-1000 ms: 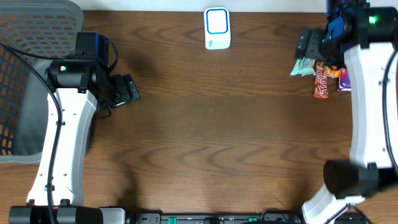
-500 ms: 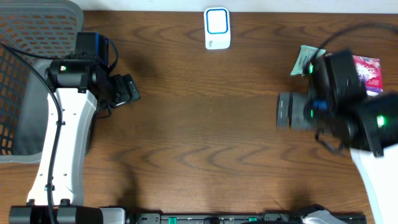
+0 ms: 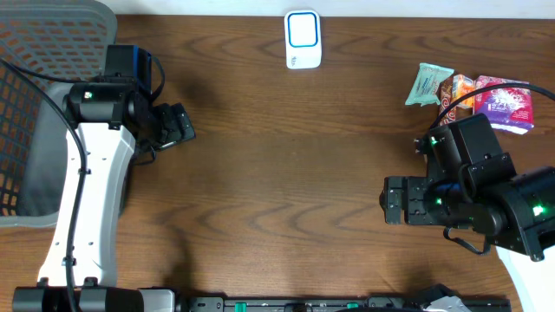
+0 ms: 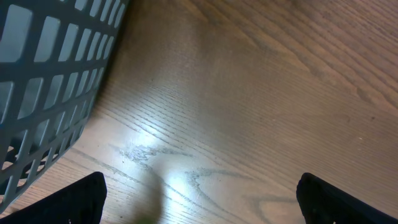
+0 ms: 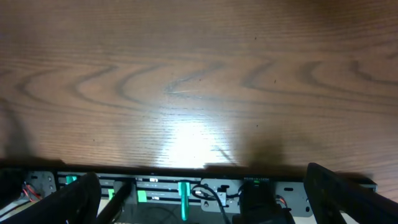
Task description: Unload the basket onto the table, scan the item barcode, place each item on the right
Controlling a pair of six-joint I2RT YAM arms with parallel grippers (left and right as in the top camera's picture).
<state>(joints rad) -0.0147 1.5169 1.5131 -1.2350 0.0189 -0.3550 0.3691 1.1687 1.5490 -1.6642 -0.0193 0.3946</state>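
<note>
Four snack packets lie at the back right of the table: a green one (image 3: 429, 84), a red one, an orange one (image 3: 457, 87) and a pink-purple one (image 3: 506, 102). The white scanner with a blue frame (image 3: 303, 39) stands at the back middle. My right gripper (image 3: 395, 201) is well in front of the packets and points left. It is open (image 5: 205, 208) over bare wood near the table's front edge, with nothing in it. My left gripper (image 3: 178, 126) is open (image 4: 199, 205) and empty, close to the grey basket (image 4: 50, 81). No barcode can be made out.
A grey mesh basket (image 3: 35, 52) fills the back left corner, beside the left arm. A black rail with cables (image 5: 199, 193) runs along the table's front edge, just below the right gripper.
The right arm swung from over the snack packets at the back right toward the front, uncovering them. It carries nothing. The left arm has not moved.
</note>
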